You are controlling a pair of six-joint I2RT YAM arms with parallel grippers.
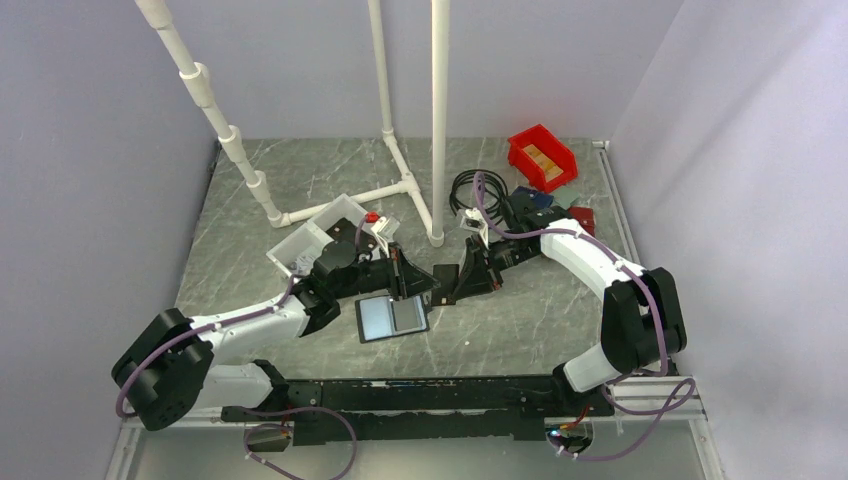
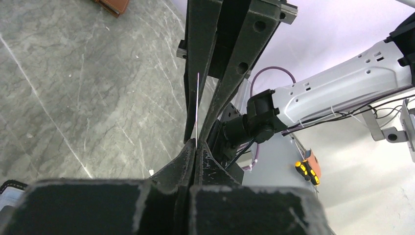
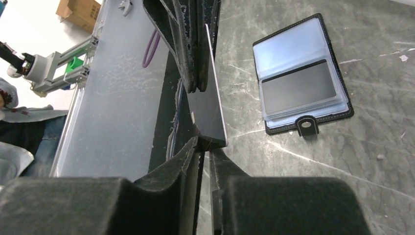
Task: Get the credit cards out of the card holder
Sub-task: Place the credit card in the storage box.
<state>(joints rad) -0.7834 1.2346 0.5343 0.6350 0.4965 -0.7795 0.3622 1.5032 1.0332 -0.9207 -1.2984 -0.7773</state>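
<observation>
Jaws on the left side look squeezed down to card thickness. Left gripper [image 2: 195,145] pinches one end of a card and right gripper [image 3: 204,152] is opening around the other end of the same card [image 3: 208,105], held on edge in the air between them. Holder [image 3: 288,46] lies open on the table [image 3: 372,161] nearby, with what looks like a second card [image 3: 298,88] in its sleeve. Card's probably light, stiff-ish and slick, so I'd clamp flat on the faces, well in from a corner.

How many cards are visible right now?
2. One card edge-on in the left gripper, reaching between the fingers of the right gripper; one dark card sleeved in the open card holder. More may be hidden in its sleeves.
</observation>
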